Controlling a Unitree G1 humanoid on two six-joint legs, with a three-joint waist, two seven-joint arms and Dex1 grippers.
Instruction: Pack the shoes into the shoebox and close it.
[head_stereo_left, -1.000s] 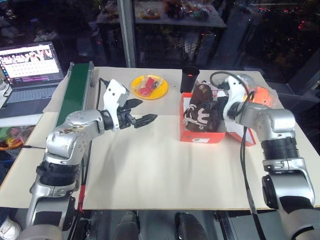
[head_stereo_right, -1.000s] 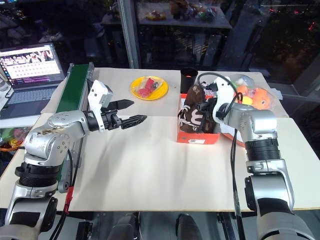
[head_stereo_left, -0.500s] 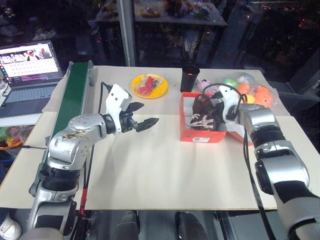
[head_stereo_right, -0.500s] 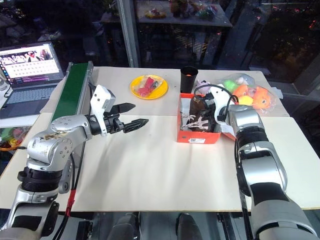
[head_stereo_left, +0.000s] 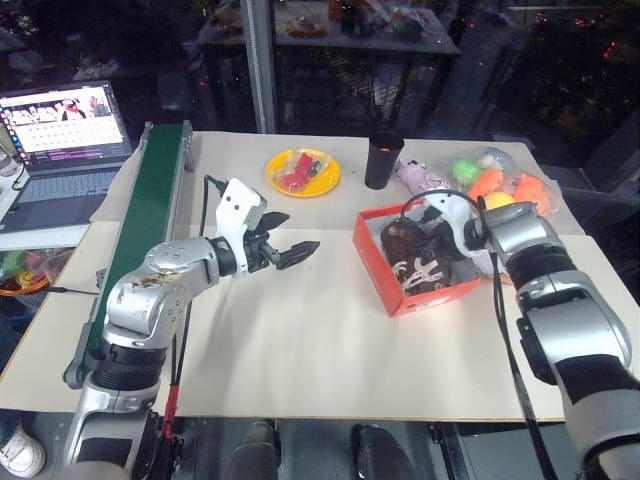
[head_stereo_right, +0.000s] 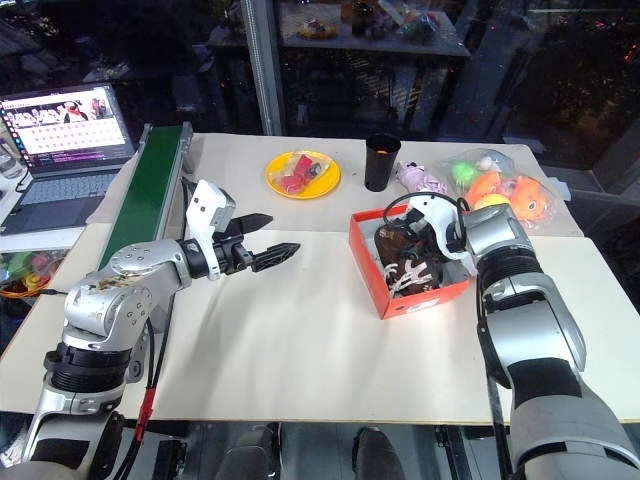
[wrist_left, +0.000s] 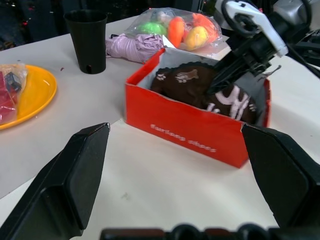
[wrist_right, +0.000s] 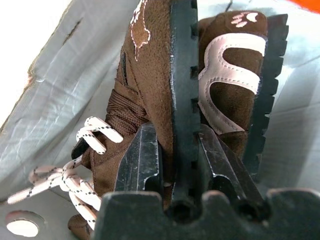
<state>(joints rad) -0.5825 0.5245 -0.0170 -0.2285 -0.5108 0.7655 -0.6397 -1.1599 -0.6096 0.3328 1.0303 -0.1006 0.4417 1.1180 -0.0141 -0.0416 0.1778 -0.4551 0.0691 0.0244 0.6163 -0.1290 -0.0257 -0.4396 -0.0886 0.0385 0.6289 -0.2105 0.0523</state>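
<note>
The red-orange shoebox (head_stereo_left: 412, 297) stands open on the table at the right, turned at an angle. Both dark brown shoes (head_stereo_left: 418, 258) with cream wavy marks lie inside it. My right gripper (wrist_right: 179, 142) reaches down into the box and is shut on the black sole of one shoe (wrist_right: 150, 75); the other shoe (wrist_right: 231, 95) lies right beside it. From the left wrist view, that right gripper (wrist_left: 235, 70) is over the shoes. My left gripper (head_stereo_left: 298, 232) hovers open and empty above the table, left of the box and apart from it.
Behind the box are a black cup (head_stereo_left: 381, 160), a pink plush toy (head_stereo_left: 420, 178) and a bag of colourful toys (head_stereo_left: 497, 182). A yellow plate (head_stereo_left: 325, 182) sits at the back centre. A green conveyor (head_stereo_left: 140, 230) and a laptop (head_stereo_left: 60, 130) line the left side.
My right gripper has sunk and rolled, bringing the shoe down into the box. The shoebox has swung round to an angle. The left gripper stays where it was.
</note>
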